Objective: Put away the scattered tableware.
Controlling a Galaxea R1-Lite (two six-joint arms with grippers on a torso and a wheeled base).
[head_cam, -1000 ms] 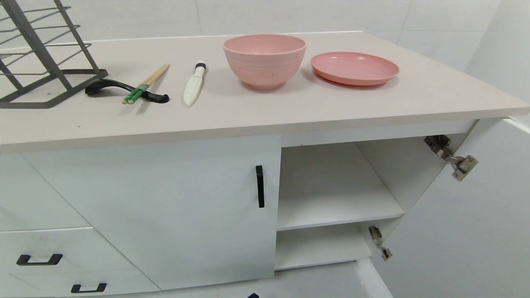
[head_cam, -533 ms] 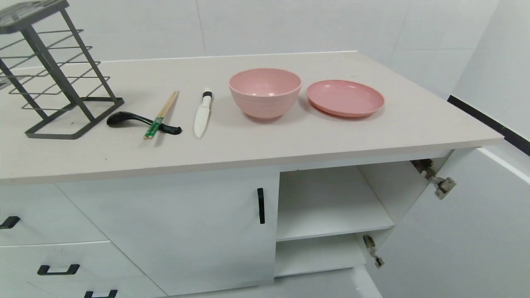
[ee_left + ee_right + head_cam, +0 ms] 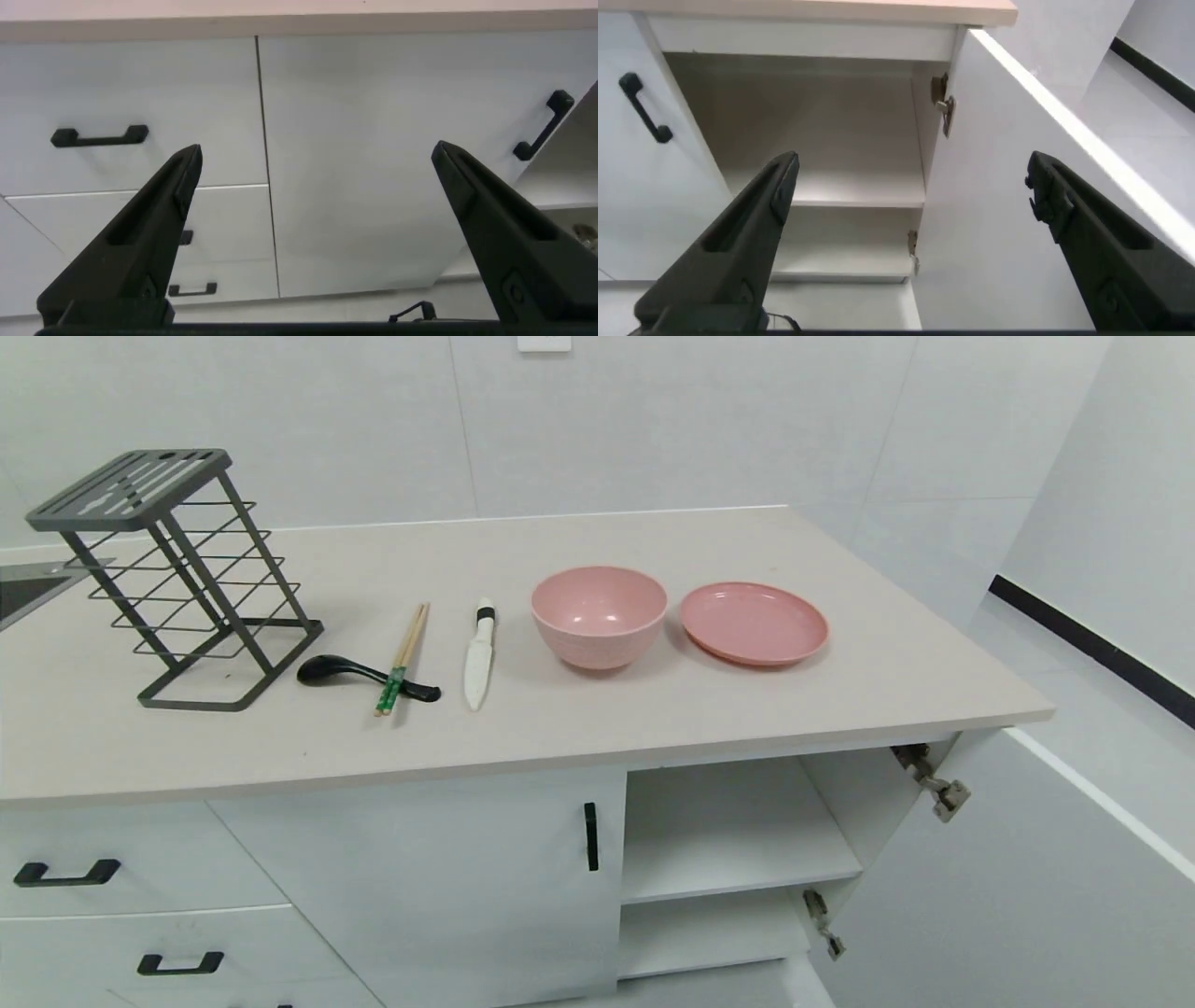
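- Head view, upper left of the frame: we see a dark wire rack (image 3: 177, 579) standing on the counter (image 3: 840, 709).
- Just right of the rack's foot lies a black spoon (image 3: 359, 670), with a pair of chopsticks (image 3: 401, 658) crossing its handle.
- Next along, a white knife (image 3: 480, 653) lies just beside the chopsticks and apart from them.
- At the centre of the frame a pink bowl (image 3: 598, 616) sits upright. A pink plate (image 3: 754, 623) lies flat just to its right, and we cannot tell whether the rims touch.
- At the lower right the cabinet door (image 3: 1027, 896) hangs open, baring a shelf (image 3: 738, 840) with a second level under it.
- In the left wrist view, the left gripper (image 3: 316, 149) has its jaws spread wide with nothing between them, and it faces the drawer fronts under the counter.
- In the right wrist view, the right gripper (image 3: 912, 161) is likewise spread and empty, and it faces the open compartment.
- We judge the task to be at its start: all the tableware lies on the counter and nothing is stored.
- The next move calls for lifting an arm above the counter edge. We would likely send the right one to the plate or bowl nearest the cabinet. The flat plate would need a grip on its rim.
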